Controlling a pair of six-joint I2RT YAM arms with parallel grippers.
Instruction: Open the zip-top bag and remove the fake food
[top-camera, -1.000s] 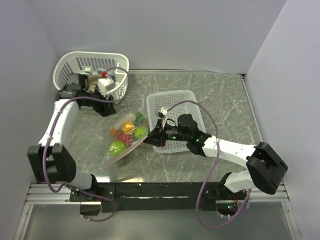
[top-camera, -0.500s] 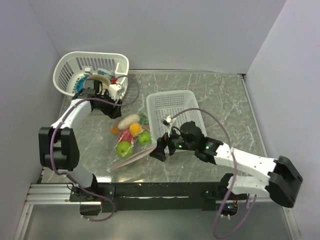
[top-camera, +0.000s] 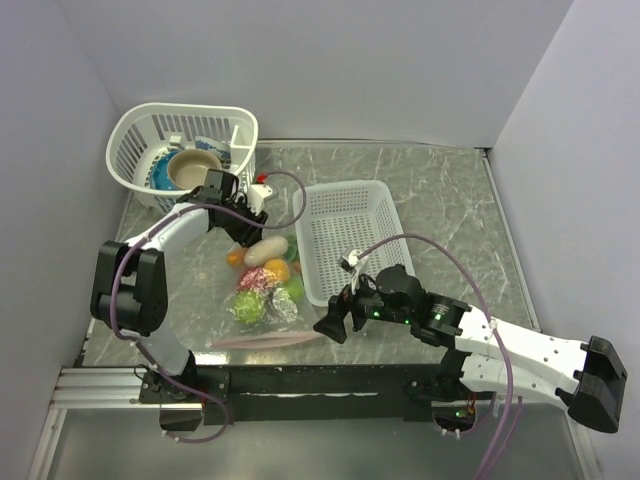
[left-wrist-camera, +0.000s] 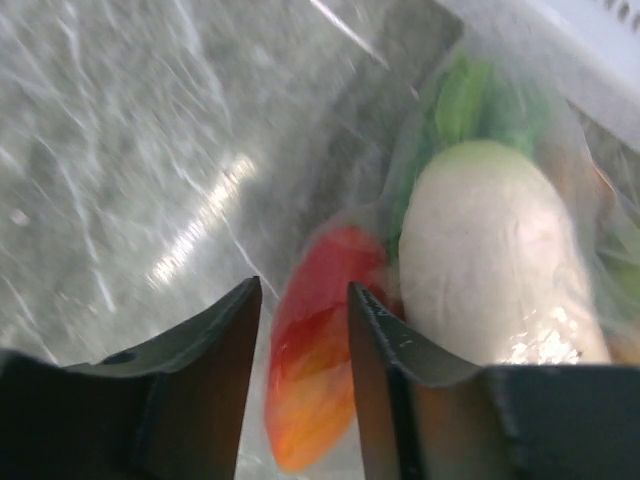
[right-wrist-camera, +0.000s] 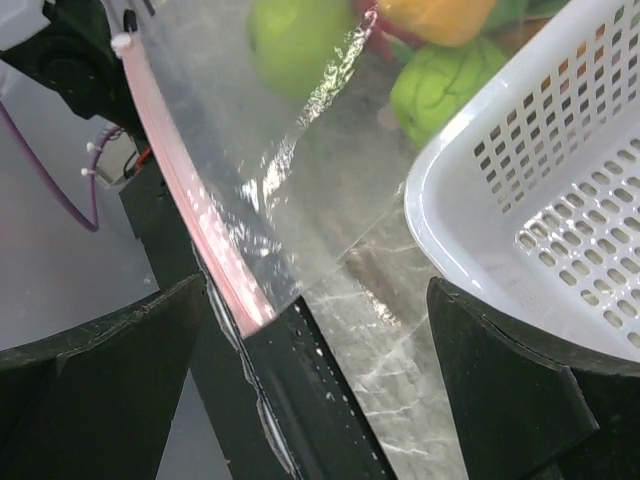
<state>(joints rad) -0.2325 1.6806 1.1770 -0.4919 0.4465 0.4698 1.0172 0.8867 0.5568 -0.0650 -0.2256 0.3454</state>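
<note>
The zip-top bag (top-camera: 262, 300) lies flat on the marble table, its pink zip strip (top-camera: 265, 341) along the near side. Fake food fills it: a white radish-like piece (top-camera: 265, 250), an orange ball (top-camera: 275, 268) and lime-green balls (top-camera: 248, 307). My left gripper (top-camera: 252, 228) is at the bag's far end. In the left wrist view its narrowed jaws (left-wrist-camera: 300, 330) straddle a red-orange piece (left-wrist-camera: 310, 360) inside the plastic, with a gap on the left. My right gripper (top-camera: 328, 328) is open wide. The zip strip's end (right-wrist-camera: 180, 190) reaches between its fingers (right-wrist-camera: 315, 300), touching neither.
A white rectangular basket (top-camera: 345, 187) stands right of the bag, its rim (right-wrist-camera: 530, 200) close to my right fingers. A round white basket (top-camera: 180, 115) at the back left holds a tan bowl (top-camera: 195, 170) on a blue plate. The black base rail runs along the near edge.
My left gripper has come from the round basket down to the bag's far end, its jaws narrowing. My right gripper has opened wide and drawn back toward the near edge. The bag has slid nearer.
</note>
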